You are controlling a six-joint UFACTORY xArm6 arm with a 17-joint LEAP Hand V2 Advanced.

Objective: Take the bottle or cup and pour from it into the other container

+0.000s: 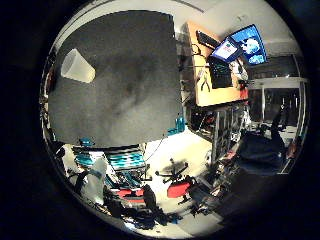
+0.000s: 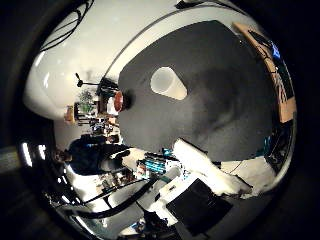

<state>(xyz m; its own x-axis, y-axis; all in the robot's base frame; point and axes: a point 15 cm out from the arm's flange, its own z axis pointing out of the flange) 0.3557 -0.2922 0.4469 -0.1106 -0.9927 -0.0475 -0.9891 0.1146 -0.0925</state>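
A white cup (image 2: 167, 82) stands on the dark grey table (image 2: 225, 100), with bare tabletop all around it. A reddish-brown container (image 2: 119, 100) stands at the table's edge, a short way from the cup. The little finger side view also shows the white cup (image 1: 77, 66), near a corner of the table. My hand (image 2: 205, 167) is well above the table and touches nothing. One white finger shows, reaching out straight, with a black and white part of the hand beside it. Both containers look small and far from the palm.
Beyond the table's edge is a wooden desk (image 1: 220, 65) with monitors and tools. On the pale floor stand a red office chair (image 1: 177, 189) and teal equipment (image 1: 125, 160).
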